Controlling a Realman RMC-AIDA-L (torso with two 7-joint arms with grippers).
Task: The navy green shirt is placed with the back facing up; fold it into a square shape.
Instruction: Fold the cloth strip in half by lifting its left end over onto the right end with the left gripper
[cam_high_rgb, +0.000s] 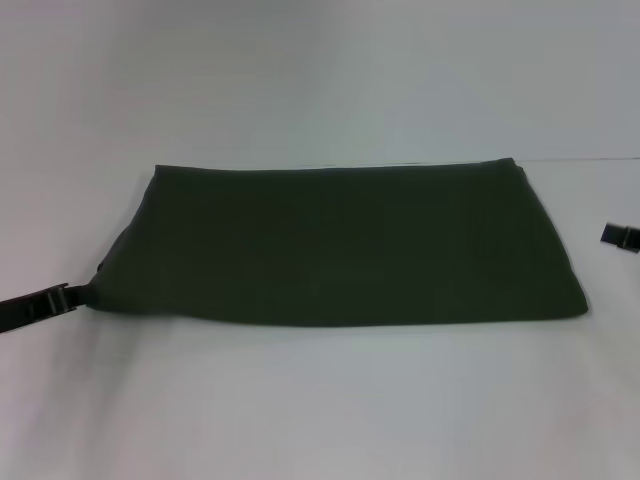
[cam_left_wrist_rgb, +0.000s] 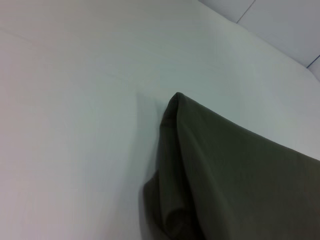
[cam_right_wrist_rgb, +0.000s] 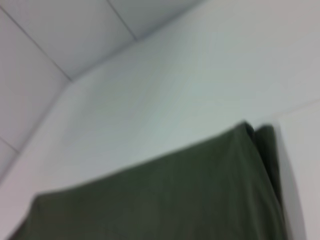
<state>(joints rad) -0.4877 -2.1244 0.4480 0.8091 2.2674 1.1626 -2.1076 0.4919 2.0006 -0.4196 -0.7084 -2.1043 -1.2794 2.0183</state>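
Shirt (cam_high_rgb: 340, 250) folded; left tool (cam_high_rgb: 78, 296) grips its corner; right tool (cam_high_rgb: 612, 235) apart, state unclear.

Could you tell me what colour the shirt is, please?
Plain dark olive green shirt, clearest in head view.

Left gripper (cam_high_rgb: 75, 297): only its tip shows in head view, arm cut by the frame edge; finger state unreadable where it meets the navy green shirt (cam_high_rgb: 340, 245). Right gripper (cam_high_rgb: 620, 236): a sliver at the edge, rest cut off. Both wrist views crop the shirt; own fingers unseen.
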